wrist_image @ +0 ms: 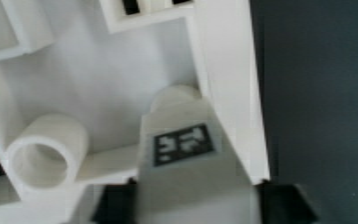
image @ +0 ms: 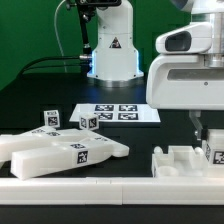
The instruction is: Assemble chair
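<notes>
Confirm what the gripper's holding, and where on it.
The gripper appears clamped on a tapered white part, pads on the two sides of its wide, tagged end.

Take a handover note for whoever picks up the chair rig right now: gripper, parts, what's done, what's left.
Gripper: fingers flank a tagged tapered piece by the slotted panel, exterior view's right; firm grip not confirmed.
Parts: long legs lie at the exterior view's left; one small block and a second block behind them, near the marker board.
Done: legs and blocks look unjoined.
Left: grip, then join everything into the chair.
</notes>
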`<action>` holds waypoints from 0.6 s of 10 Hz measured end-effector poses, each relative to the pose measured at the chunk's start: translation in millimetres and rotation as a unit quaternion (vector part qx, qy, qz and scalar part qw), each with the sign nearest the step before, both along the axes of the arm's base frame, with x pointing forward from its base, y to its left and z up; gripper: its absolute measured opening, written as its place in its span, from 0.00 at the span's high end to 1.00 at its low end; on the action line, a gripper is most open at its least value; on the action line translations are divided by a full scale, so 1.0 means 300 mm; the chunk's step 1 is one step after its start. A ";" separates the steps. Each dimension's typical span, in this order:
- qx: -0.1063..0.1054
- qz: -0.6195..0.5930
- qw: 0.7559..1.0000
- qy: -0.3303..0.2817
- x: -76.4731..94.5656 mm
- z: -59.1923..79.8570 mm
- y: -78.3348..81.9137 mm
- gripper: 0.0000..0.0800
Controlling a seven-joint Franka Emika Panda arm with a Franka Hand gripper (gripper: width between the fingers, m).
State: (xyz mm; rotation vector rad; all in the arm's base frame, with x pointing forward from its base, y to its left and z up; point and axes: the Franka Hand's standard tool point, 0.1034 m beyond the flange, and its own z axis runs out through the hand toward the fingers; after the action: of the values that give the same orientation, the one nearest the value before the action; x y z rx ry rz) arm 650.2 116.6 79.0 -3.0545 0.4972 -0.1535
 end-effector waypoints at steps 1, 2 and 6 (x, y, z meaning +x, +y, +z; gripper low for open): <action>0.005 -0.042 0.999 0.003 0.000 0.000 -0.002 0.64; 0.009 -0.092 0.996 0.006 -0.001 0.000 -0.001 0.64; 0.025 -0.259 0.965 0.011 -0.004 0.002 -0.002 0.64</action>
State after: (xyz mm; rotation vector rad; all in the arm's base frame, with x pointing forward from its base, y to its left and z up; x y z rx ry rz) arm 649.1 116.0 79.5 -2.8033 1.2691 -0.1188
